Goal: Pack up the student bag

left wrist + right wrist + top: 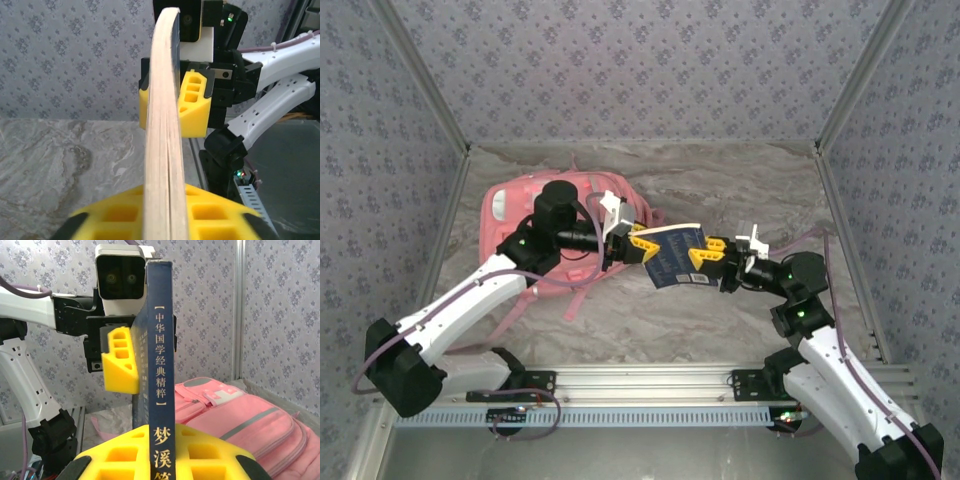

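The left gripper (642,248) and the right gripper (705,257) are both closed on one dark blue book (675,255) — it is held in the air between them, above the table (720,320). The pink student bag (525,195) lies at the far left, behind the left arm.

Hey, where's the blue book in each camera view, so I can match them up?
Top external: blue book near the picture's centre.
Left wrist: its pale page edge runs up the centre.
Right wrist: its blue spine stands upright, centre.
Shared landmark: yellow fingers clamping each end.
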